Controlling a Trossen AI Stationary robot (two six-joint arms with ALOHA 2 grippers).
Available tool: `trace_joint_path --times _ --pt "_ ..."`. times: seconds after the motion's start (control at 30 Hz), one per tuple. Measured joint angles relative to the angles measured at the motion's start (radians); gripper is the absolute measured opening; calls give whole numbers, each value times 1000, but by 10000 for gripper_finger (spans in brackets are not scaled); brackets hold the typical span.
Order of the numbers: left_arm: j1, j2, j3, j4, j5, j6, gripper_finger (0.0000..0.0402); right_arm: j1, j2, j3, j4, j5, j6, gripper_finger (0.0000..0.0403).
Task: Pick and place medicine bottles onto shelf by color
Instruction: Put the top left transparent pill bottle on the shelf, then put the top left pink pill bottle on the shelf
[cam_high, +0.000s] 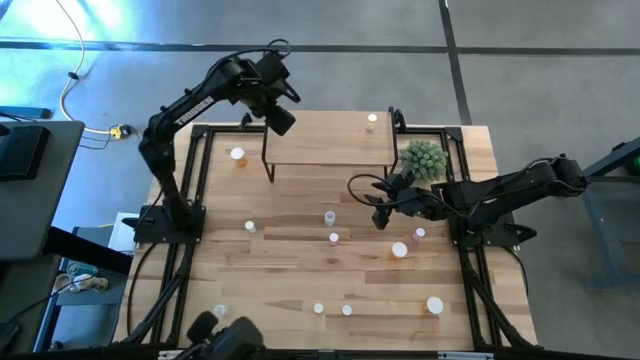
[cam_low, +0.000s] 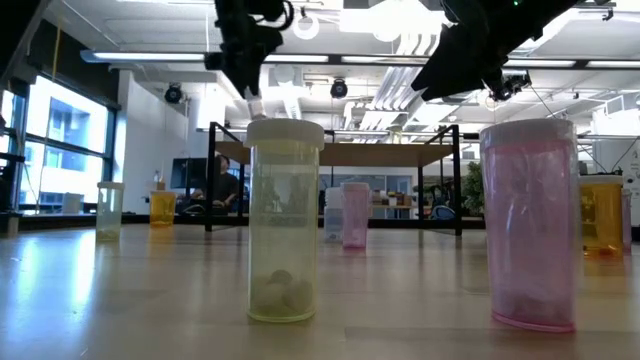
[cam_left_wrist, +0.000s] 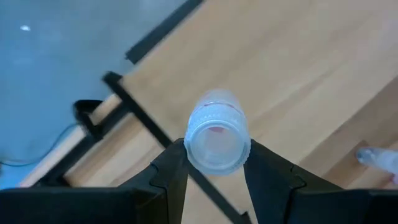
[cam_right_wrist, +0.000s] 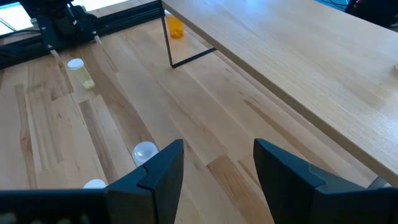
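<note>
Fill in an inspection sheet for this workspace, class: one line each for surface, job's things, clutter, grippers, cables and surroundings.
Surface: light-wood table, bare between the bottles.
Job's things: shelf at the table's far side, one bottle near its right end; other bottles scattered over the table, among them a yellow-green bottle and a pink bottle closest to the low camera.
Clutter: green spiky plant right of the shelf.
Grippers: left gripper above the shelf's left end, shut on a clear bottle; right gripper open, empty, in front of the shelf.
Cables: yellow cable on the floor, left.
Surroundings: grey floor; a seated person far behind.
</note>
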Motion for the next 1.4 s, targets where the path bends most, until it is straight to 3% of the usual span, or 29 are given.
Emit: trace_joint_path --times 0.53,0.83,1.4 --pt "19 153 1 15 -1 1 127 0 0 0 0 0 0 185" --pt "19 161 3 20 -5 9 128 0 0 0 0 0 -2 185" --pt "19 168 26 49 -8 78 215 0 0 0 -1 0 -2 185"
